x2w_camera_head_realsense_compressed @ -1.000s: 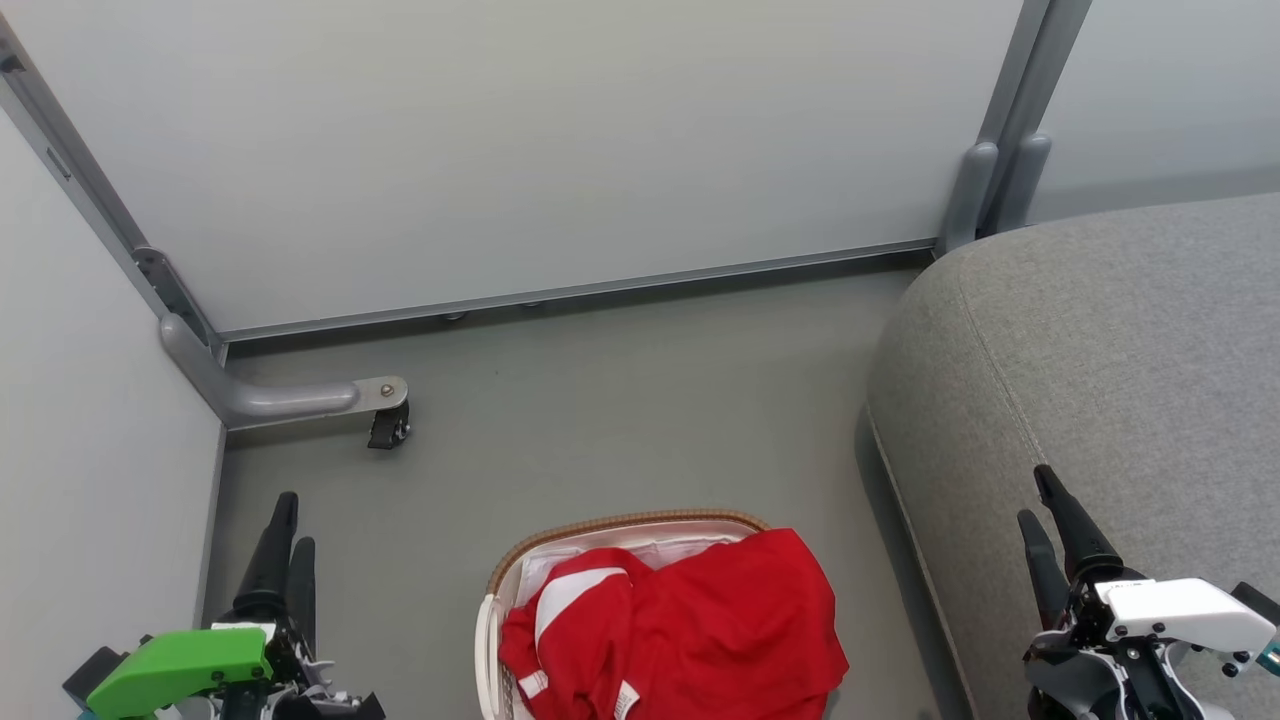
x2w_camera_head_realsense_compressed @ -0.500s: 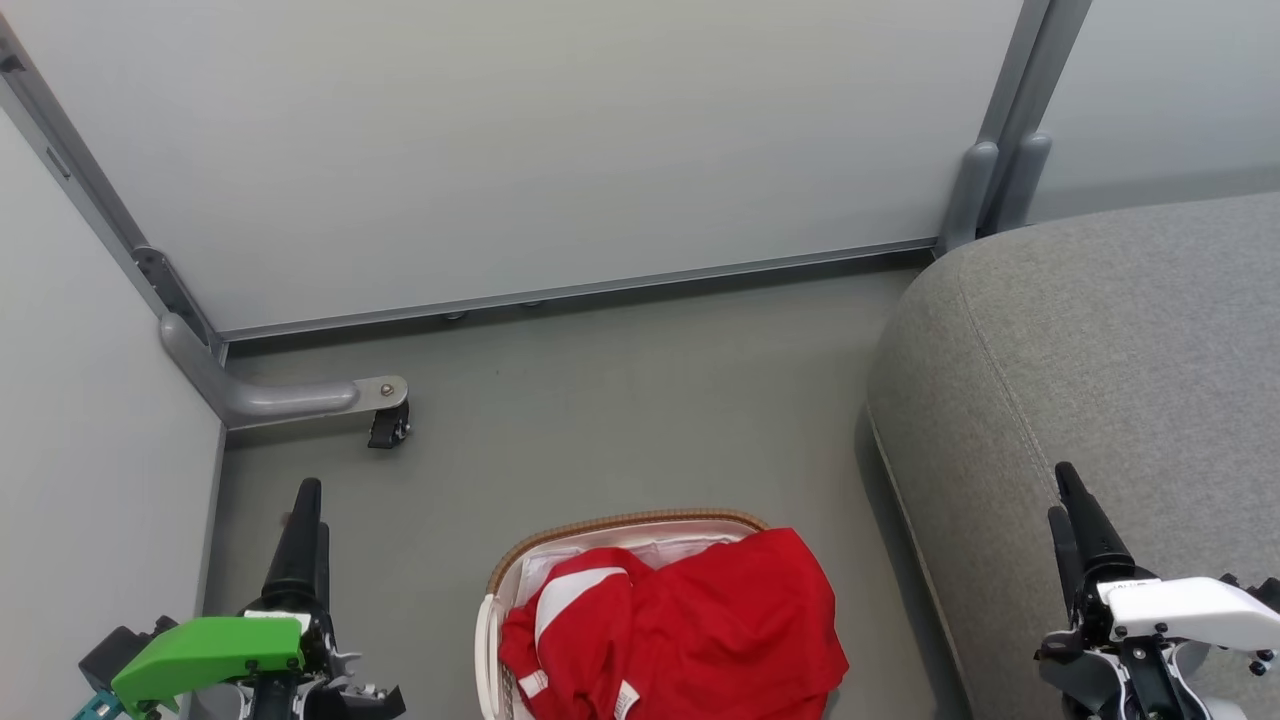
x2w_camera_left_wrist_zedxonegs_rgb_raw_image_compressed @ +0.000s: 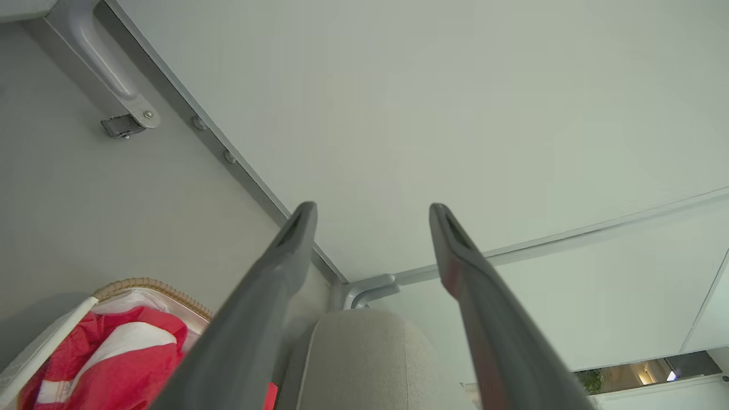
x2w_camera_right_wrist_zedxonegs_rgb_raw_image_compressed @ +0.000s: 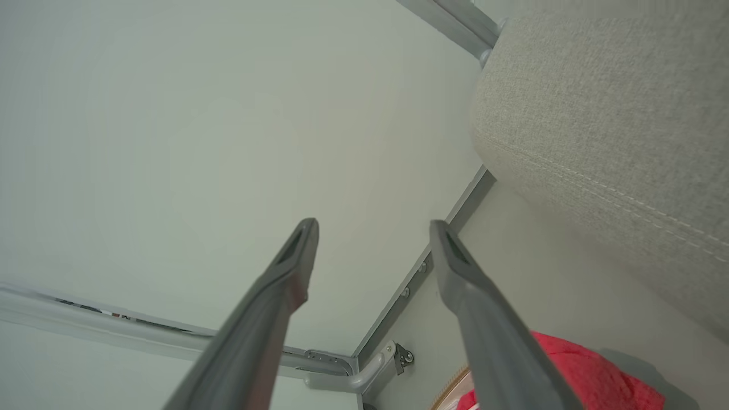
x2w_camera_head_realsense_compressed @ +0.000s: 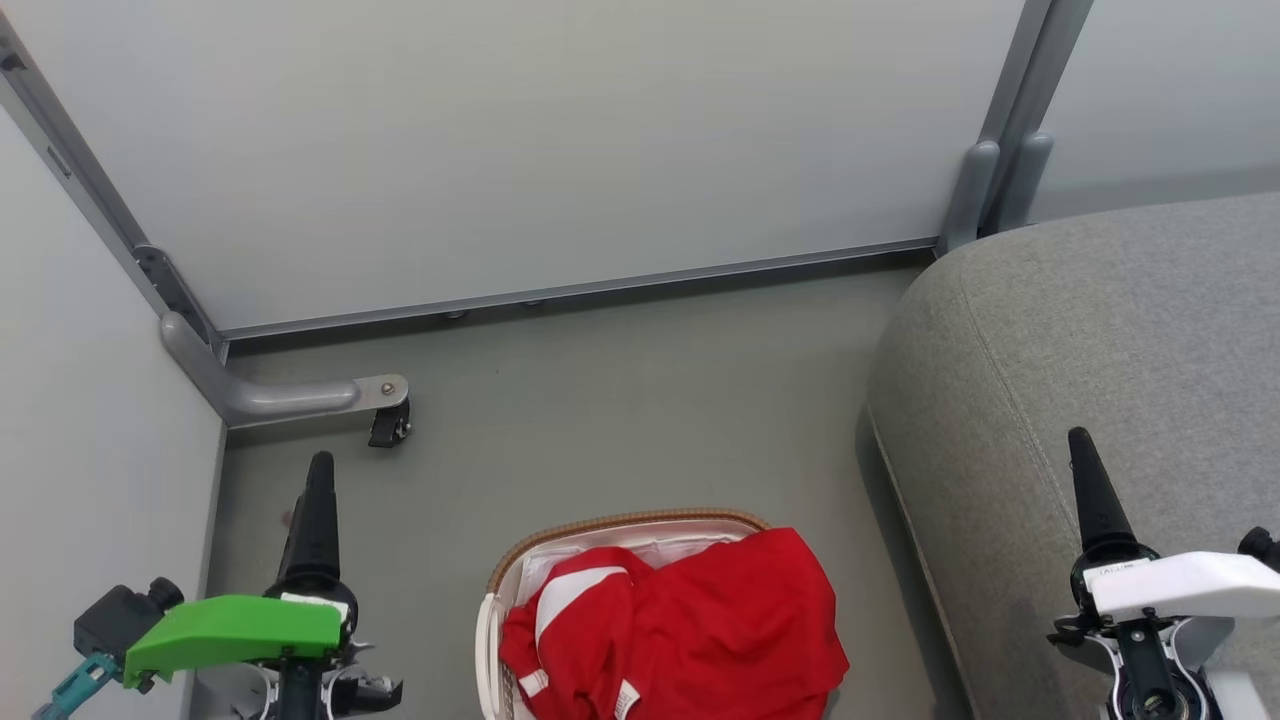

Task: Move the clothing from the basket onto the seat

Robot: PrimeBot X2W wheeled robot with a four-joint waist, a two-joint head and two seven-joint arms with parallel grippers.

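**A:** How far along is the job?

**B:** Not begun, by my reading. Every red piece of clothing [x2w_camera_head_realsense_compressed: 690, 620] I can see lies heaped in the basket [x2w_camera_head_realsense_compressed: 620, 521], with one fold draped over the rim on the side toward the seat [x2w_camera_head_realsense_compressed: 1120, 330]. All the moving is left.

**A:** Where is the basket?

**B:** On the floor [x2w_camera_head_realsense_compressed: 600, 400], near the seat's rounded edge but apart from it. White liner shows behind the heap.

**A:** And the grippers?

**B:** The left gripper [x2w_camera_head_realsense_compressed: 320, 465] is raised over the floor and the right gripper [x2w_camera_head_realsense_compressed: 1078, 440] over the seat. Both have their fingers spread and grasp nothing.
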